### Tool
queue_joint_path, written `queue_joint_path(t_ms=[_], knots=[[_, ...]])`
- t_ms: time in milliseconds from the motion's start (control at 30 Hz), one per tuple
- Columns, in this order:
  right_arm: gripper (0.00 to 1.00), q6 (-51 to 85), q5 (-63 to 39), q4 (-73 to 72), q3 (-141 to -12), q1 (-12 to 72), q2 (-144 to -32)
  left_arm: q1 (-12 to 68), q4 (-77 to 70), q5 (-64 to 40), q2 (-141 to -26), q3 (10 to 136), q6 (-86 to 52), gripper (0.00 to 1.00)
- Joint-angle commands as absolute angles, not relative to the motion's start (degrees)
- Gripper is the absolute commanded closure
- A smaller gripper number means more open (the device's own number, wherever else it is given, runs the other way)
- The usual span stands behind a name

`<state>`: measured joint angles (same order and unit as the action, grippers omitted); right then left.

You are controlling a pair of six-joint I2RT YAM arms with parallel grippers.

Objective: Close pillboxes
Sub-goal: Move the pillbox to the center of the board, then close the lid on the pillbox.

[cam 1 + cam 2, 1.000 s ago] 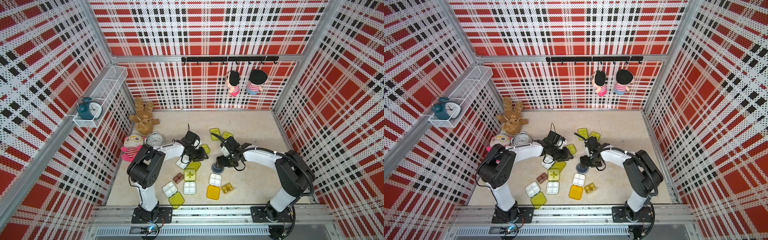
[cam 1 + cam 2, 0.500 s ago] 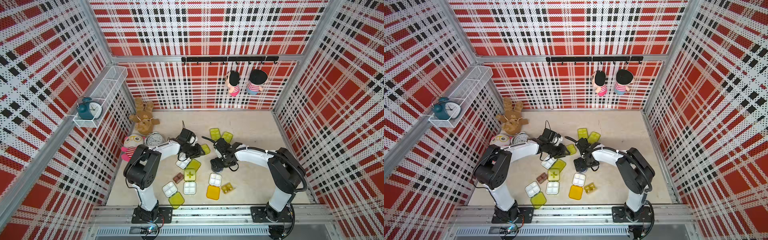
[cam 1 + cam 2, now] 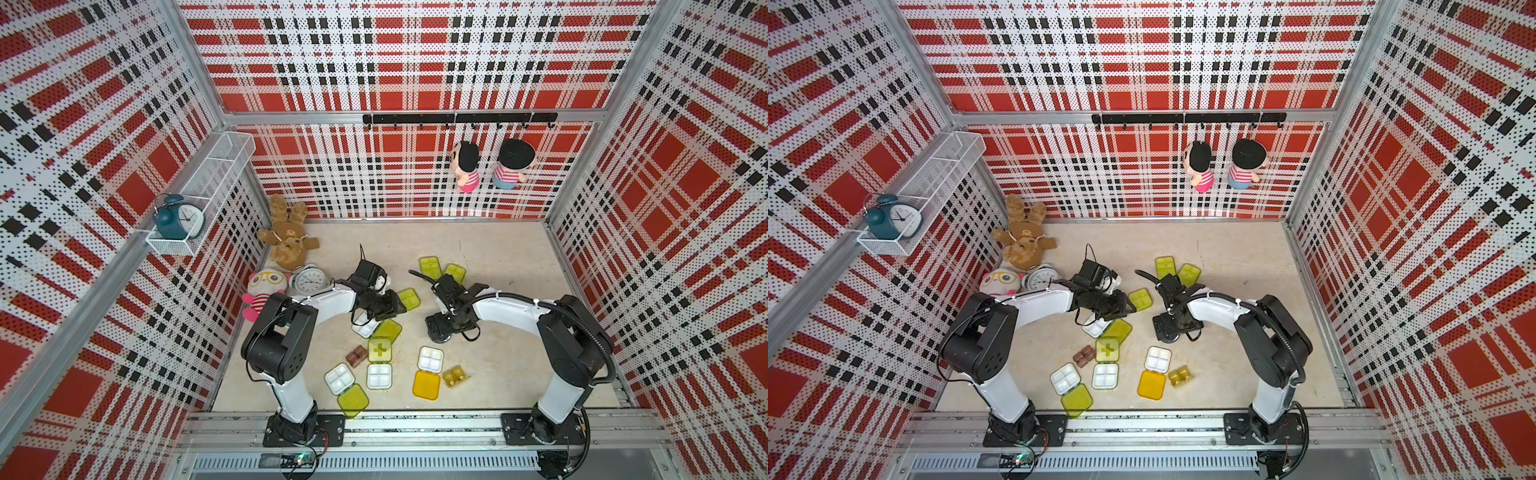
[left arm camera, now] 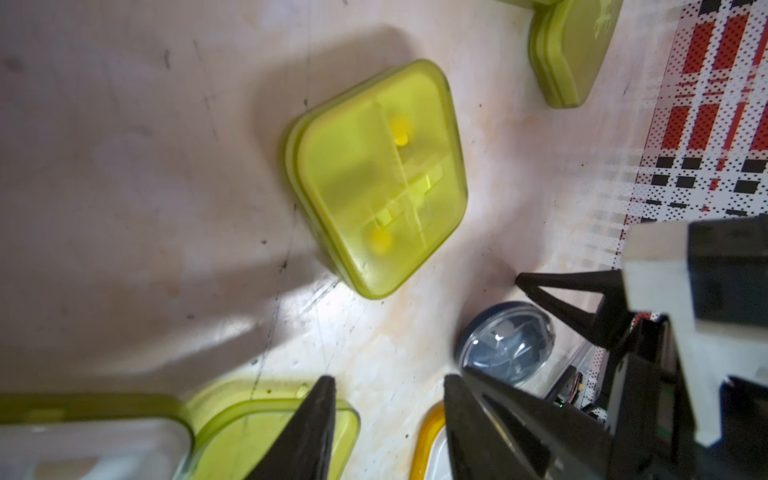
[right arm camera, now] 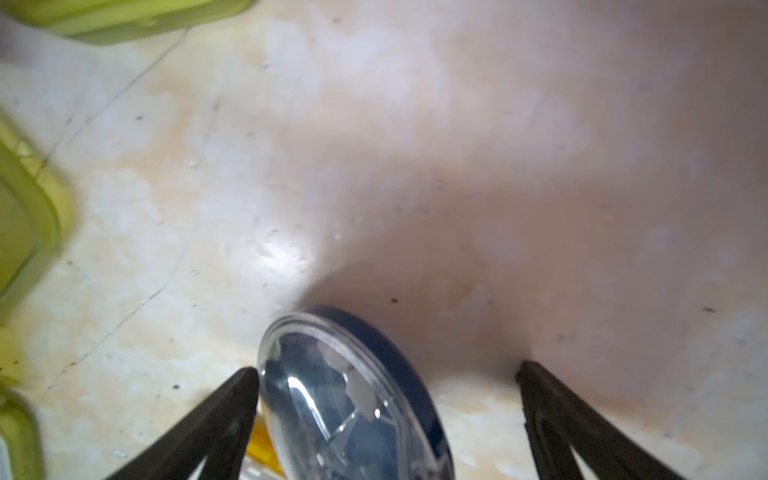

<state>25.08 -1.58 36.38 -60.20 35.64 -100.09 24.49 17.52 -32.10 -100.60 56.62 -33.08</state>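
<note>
Several pillboxes lie on the beige floor. Closed lime ones sit at the back (image 3: 429, 267) and by my left gripper (image 3: 409, 299) (image 4: 378, 178). Nearer the front, white trays (image 3: 379, 376) lie open with lime lids (image 3: 353, 400), and one has an orange lid (image 3: 426, 385). A small amber box (image 3: 455, 376) and a brown one (image 3: 356, 356) lie among them. My right gripper (image 3: 440, 328) (image 5: 386, 370) is open over the round navy pillbox (image 5: 353, 395); the box lies against one finger and clear of the other. My left gripper (image 3: 386, 305) (image 4: 388, 384) is open and empty above an open lime lid (image 4: 266, 424).
A plush bear (image 3: 286, 239), a plush doll (image 3: 266, 286) and a silver alarm clock (image 3: 308, 280) crowd the back left corner. Two dolls (image 3: 467, 168) hang on the back wall. The two grippers stand close together, with the right one's fingers (image 4: 582, 299) showing in the left wrist view.
My right gripper has barely moved and is still over the round navy pillbox. The left gripper has shifted only slightly.
</note>
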Motion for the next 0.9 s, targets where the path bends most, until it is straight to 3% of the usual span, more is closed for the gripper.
queue_joint_path(t_ms=[0, 200, 467, 867], knots=[[0.00, 23.6, 2.0, 37.7, -58.1, 29.6, -98.1, 24.5, 16.8, -32.5, -99.4, 57.6, -33.2, 0.54], [0.00, 21.1, 1.0, 37.4, -58.9, 21.2, -94.4, 26.2, 17.2, -31.7, -99.4, 58.5, -33.5, 0.51], [0.00, 27.6, -6.7, 40.1, -57.2, 21.4, -82.4, 31.2, 19.0, -28.8, -99.4, 60.7, -30.8, 0.48], [0.10, 44.2, -21.5, 50.6, -42.2, 25.8, -52.5, 42.7, 18.4, -29.1, -101.0, 65.4, -30.7, 0.44]])
